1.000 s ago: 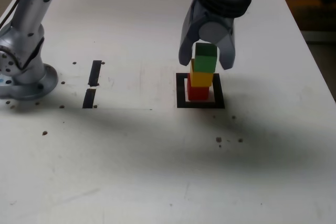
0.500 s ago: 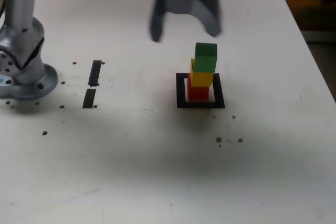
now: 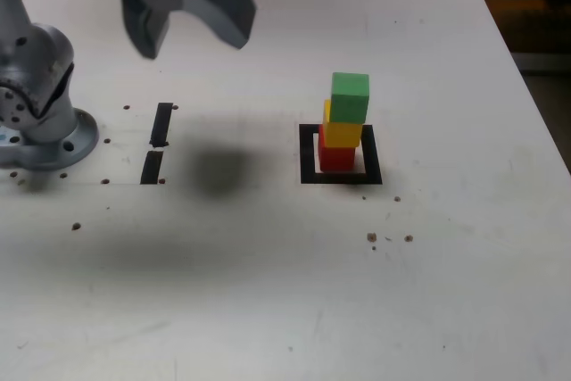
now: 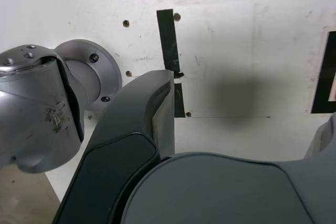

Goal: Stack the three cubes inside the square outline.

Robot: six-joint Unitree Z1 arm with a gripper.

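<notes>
Green cube (image 3: 350, 98): was perched on top, slightly offset toward the exterior view's right; judged light and rigid, best gripped squarely by opposite side faces
Yellow cube (image 3: 343, 135): was held between the other two; likely easily slid by a nudge
Red cube (image 3: 337, 159): was seated on the worktop (image 3: 241, 283) inside the square outline (image 3: 308, 156); crushing was thought unlikely, toppling likelier
Fingers (image 3: 234, 17): were spread apart, nothing grasped, well clear of the stack
</notes>
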